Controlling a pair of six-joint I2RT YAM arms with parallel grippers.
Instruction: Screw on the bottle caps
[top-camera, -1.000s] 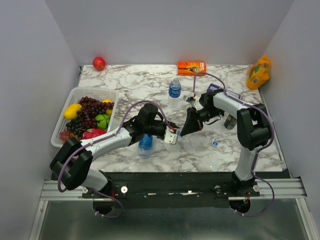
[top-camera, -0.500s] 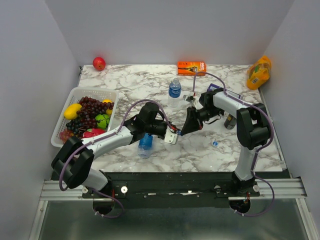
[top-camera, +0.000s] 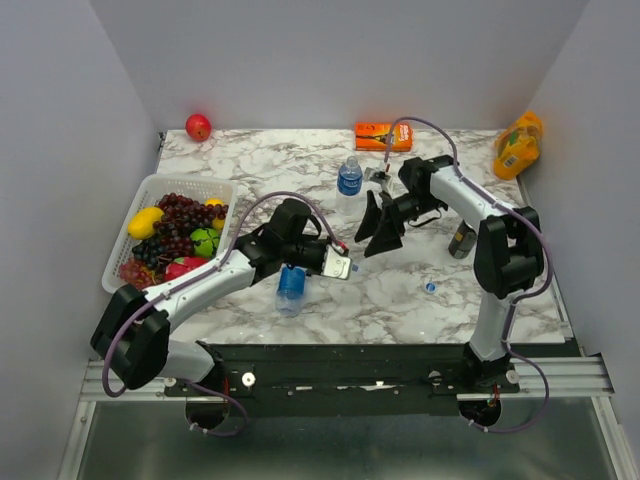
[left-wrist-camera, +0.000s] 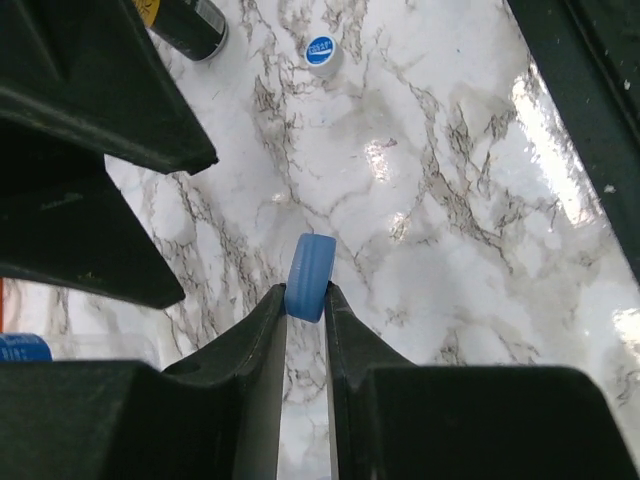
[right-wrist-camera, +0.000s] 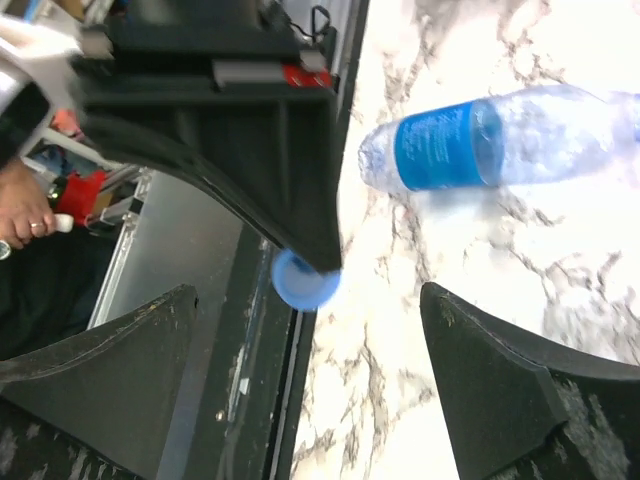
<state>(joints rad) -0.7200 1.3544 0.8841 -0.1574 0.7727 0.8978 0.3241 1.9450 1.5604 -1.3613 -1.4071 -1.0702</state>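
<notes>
Left claw (left-wrist-camera: 305, 293) pinches a blue bottle cap (left-wrist-camera: 309, 277) edge-on above the marble worktop (left-wrist-camera: 450, 200). Right claw (top-camera: 380, 228), shut a moment ago, now gapes wide nearby, so the handover looks complete. A water bottle (top-camera: 291, 287) waits near.

Marble table (top-camera: 280, 165): basket (top-camera: 190, 179), upright bottle (top-camera: 349, 177), lying bottle (top-camera: 291, 288), loose cap (top-camera: 429, 287), can (top-camera: 461, 240)

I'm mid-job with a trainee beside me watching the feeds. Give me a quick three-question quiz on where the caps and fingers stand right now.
1. True or false: the left gripper pinches a blue bottle cap between its fingers.
2. Right gripper: fingers open or shut?
3. The second bottle cap lies: A in the right gripper; B on the marble table; C in the left gripper.
Key: 1 true; 2 open; 3 B.
</notes>
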